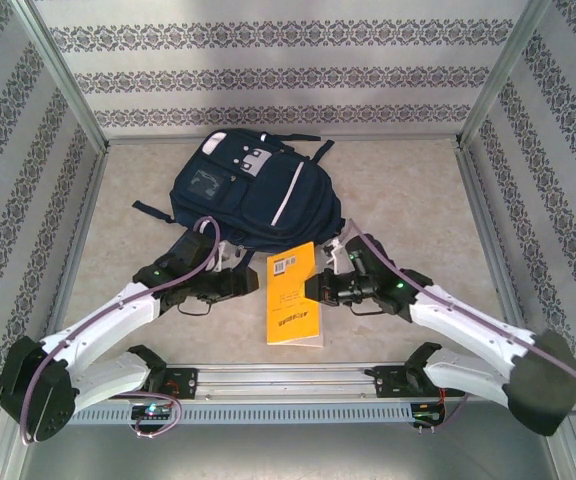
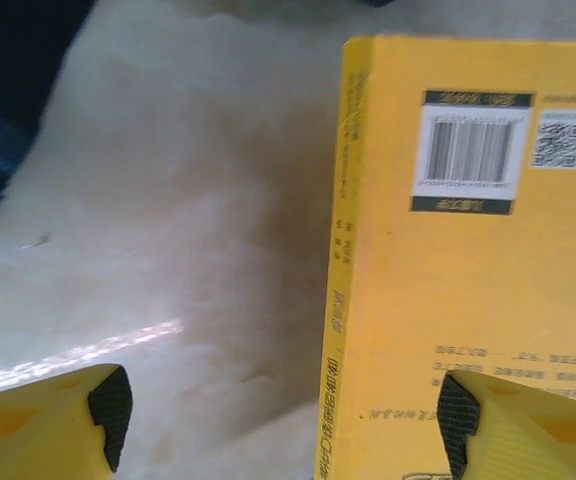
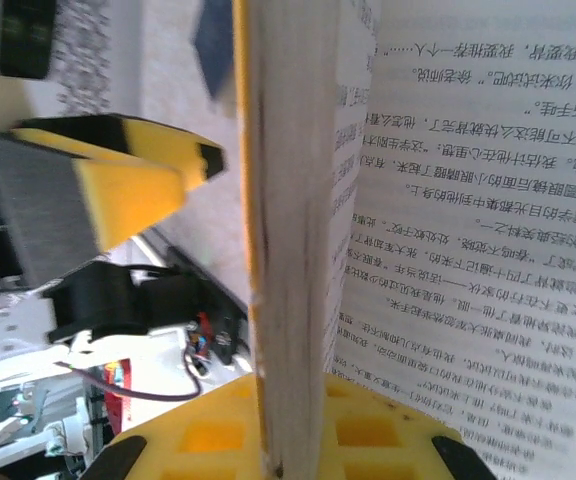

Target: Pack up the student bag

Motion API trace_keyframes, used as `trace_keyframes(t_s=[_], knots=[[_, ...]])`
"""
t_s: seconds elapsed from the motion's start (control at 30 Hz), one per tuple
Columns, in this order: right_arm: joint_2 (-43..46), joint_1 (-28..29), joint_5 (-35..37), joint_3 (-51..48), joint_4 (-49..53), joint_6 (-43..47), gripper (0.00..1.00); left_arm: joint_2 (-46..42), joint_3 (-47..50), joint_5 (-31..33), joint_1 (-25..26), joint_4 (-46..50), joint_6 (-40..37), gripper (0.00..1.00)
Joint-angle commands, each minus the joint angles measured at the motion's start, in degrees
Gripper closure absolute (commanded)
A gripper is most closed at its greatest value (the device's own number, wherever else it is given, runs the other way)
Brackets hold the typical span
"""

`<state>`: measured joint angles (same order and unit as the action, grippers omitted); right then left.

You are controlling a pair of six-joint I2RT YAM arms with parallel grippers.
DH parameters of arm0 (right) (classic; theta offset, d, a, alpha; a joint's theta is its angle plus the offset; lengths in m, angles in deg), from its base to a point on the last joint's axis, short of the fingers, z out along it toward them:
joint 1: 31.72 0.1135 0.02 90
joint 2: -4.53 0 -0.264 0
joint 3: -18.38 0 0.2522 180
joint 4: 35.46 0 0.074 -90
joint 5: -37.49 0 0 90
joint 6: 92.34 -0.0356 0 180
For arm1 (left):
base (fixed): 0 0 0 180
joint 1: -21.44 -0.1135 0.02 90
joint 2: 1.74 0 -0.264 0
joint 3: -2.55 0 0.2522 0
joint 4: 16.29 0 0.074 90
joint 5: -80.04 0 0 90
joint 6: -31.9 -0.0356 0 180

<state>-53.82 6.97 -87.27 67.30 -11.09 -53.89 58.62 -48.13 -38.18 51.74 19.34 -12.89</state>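
We judge book-loading in hand — right end effector [image 3: 280, 455] clamped on the yellow paperback book [image 1: 296, 300], left end effector [image 2: 283, 415] spread apart at its spine; next, into the navy-blue fabric backpack [image 1: 243, 190].

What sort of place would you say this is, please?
Probably a robot test booth: patterned walls on metal frame posts enclose a tabletop, with two arms bolted to a rail near a student bag and yellow book.
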Motion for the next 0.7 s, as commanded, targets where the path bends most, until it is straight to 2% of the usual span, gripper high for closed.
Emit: trace_keyframes(t_s=[0.0,0.13,0.37,0.67], knots=[[3.0,-1.8,-3.6,5.3,-0.2,2.7,1.00,-1.4,-2.0,-9.7,-0.9,-10.0,4.1,0.15],[3.5,-3.4,-8.4,8.4,-2.2,3.2,1.00,-2.1,-2.3,-15.6,-0.9,-21.9,9.6,0.11],[2.8,-4.0,-14.1,11.4,-8.9,2.3,1.00,-0.8,1.1,-19.4,-0.9,-41.9,20.1,0.06],[3.3,-5.0,-16.1,11.2,-15.0,-1.0,1.00,0.1,2.6,-20.7,-0.9,-51.2,24.2,0.02]])
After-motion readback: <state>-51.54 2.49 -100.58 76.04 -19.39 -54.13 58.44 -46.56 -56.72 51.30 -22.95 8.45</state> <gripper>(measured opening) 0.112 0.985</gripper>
